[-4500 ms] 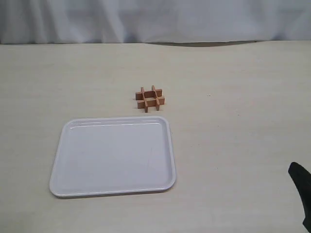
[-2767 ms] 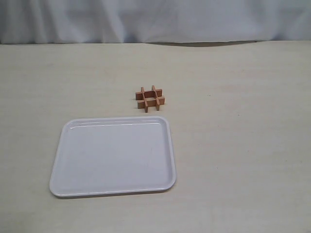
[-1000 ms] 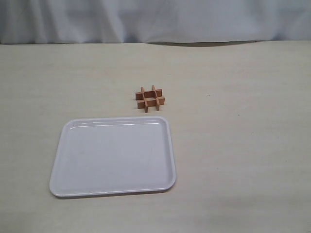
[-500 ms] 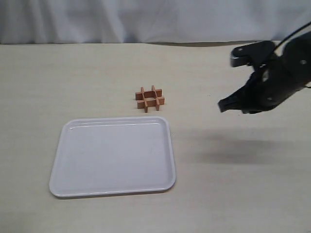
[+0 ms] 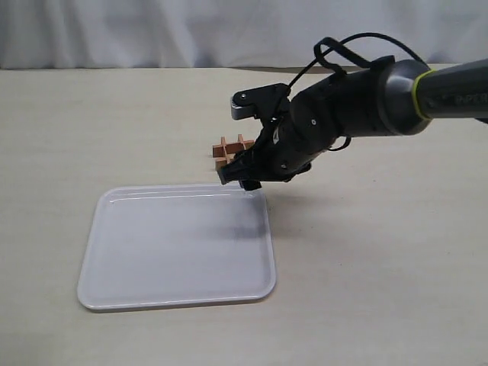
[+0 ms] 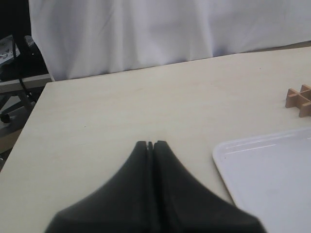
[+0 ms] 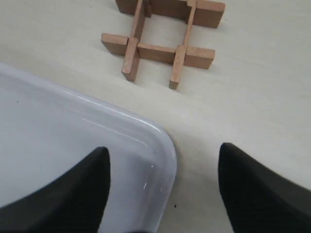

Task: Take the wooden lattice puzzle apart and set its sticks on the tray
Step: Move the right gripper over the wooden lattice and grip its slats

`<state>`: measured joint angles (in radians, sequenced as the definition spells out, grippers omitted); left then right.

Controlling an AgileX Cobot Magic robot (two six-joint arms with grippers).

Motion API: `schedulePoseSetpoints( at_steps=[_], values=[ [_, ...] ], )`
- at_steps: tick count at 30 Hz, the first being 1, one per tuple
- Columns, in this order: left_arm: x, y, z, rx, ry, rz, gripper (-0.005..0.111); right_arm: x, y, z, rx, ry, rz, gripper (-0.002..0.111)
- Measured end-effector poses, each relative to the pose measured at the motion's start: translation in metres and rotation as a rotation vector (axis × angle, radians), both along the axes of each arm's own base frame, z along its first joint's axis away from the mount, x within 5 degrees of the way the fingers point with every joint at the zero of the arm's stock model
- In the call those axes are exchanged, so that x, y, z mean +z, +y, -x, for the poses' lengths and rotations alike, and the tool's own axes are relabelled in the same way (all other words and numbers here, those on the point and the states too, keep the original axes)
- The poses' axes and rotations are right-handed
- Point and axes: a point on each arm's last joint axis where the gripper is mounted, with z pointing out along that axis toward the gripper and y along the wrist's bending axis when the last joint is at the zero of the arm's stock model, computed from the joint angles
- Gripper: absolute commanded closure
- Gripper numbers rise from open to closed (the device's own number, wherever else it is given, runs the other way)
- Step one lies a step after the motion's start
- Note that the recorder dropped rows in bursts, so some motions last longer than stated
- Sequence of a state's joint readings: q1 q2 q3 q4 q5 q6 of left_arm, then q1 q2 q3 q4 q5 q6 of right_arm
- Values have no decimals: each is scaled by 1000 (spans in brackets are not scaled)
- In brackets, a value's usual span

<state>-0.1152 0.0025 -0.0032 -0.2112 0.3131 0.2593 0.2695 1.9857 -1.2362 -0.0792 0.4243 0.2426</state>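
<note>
The wooden lattice puzzle [image 5: 227, 149] [image 7: 163, 34] [image 6: 300, 99] lies whole on the table just beyond the far right corner of the white tray [image 5: 130, 252] [image 7: 53, 126] [image 6: 272, 170]. The right arm partly hides the puzzle in the exterior view. My right gripper [image 5: 238, 177] [image 7: 163, 160] hovers open over that tray corner, a little short of the puzzle, with nothing between its fingers. In the left wrist view my left gripper [image 6: 150, 144] is shut and empty above bare table, left of the tray; the exterior view does not show it.
A white cloth backdrop [image 5: 152, 30] hangs along the table's far edge. In the left wrist view, the table's left edge [image 6: 34, 104] and dark equipment [image 6: 14, 58] beyond it show. The tray holds nothing.
The right arm has swung in from the right and come down toward the puzzle, ending over the tray's far right corner. Puzzle and tray have not moved.
</note>
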Motion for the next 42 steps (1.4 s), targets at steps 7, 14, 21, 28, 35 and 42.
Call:
schedulePoseSetpoints(
  at_steps=[7, 14, 21, 28, 35, 42],
  values=[
    [0, 0, 0, 0, 0, 0, 107, -2, 2, -5, 2, -47, -17, 47],
    [0, 0, 0, 0, 0, 0, 107, -7, 3, -8, -2, -57, -25, 47],
    [0, 0, 0, 0, 0, 0, 107, -23, 5, -15, 1, -88, -39, 47],
    [0, 0, 0, 0, 0, 0, 107, -34, 1, -20, -9, -112, -46, 53],
    [0, 0, 0, 0, 0, 0, 107, -35, -16, -25, -57, -123, -52, 60],
    [0, 0, 0, 0, 0, 0, 107, -35, -15, -29, -54, -167, -66, 60]
  ],
)
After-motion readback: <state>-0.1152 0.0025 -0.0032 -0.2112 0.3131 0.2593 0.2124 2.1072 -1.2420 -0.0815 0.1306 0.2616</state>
